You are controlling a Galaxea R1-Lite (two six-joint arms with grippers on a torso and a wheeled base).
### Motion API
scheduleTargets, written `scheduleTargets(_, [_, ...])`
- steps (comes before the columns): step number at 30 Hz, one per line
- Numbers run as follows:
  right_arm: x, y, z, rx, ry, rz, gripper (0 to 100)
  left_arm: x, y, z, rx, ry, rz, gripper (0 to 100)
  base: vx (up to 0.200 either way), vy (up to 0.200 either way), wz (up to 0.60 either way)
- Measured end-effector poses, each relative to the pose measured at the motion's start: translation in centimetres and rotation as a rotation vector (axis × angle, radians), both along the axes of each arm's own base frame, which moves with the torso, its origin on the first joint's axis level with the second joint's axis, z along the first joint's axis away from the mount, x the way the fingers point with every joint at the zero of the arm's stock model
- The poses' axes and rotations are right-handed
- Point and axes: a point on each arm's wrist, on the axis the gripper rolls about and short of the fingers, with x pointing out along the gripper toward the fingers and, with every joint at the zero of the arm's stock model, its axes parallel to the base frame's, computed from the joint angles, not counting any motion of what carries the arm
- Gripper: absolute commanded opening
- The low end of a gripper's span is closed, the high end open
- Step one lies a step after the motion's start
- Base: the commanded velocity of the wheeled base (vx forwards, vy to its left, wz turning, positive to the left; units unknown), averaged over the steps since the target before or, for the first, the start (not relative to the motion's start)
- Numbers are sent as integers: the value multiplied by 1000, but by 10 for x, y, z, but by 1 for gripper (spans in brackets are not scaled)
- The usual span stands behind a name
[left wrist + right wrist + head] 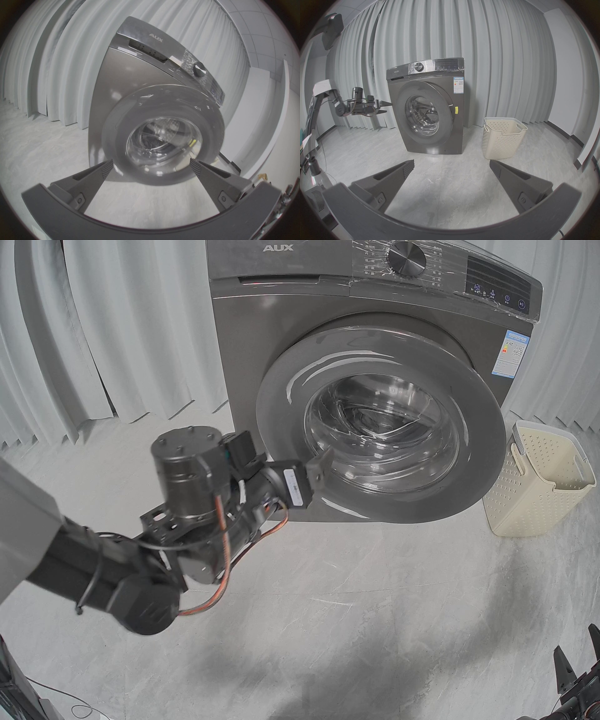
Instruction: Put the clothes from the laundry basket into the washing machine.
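The grey washing machine (375, 334) stands ahead, its round glass door (381, 427) standing partly open, away from the front. Through the glass in the left wrist view, something dark (153, 143) lies in the drum. My left gripper (322, 471) is held out at the door's left rim; the left wrist view shows this gripper (151, 165) open and empty, facing the door. The cream laundry basket (544, 484) stands on the floor right of the machine, with no clothes visible inside it (503, 136). My right gripper (451, 165) is open and empty, low and well back from the machine (578, 655).
White curtains (125, 334) hang behind and on both sides of the machine. Bare grey floor (375, 615) stretches between me and the machine. In the right wrist view, the left arm (359, 104) reaches across toward the machine's (428, 106) left side.
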Motion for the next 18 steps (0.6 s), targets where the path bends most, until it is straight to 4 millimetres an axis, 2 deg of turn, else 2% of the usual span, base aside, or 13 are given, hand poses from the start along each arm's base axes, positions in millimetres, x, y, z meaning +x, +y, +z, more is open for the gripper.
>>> scheduleTargets(4, [0, 0, 0, 0, 0, 0, 100, -41, 26, -1, 50, 28, -33, 100, 0, 0, 0])
scheduleTargets(11, [0, 0, 0, 0, 0, 0, 100, -118, 91, -4, 108, 49, -63, 100, 0, 0, 0])
scheduleTargets(18, [0, 0, 0, 0, 0, 0, 100, -174, 151, -16, 127, 56, -36, 100, 0, 0, 0])
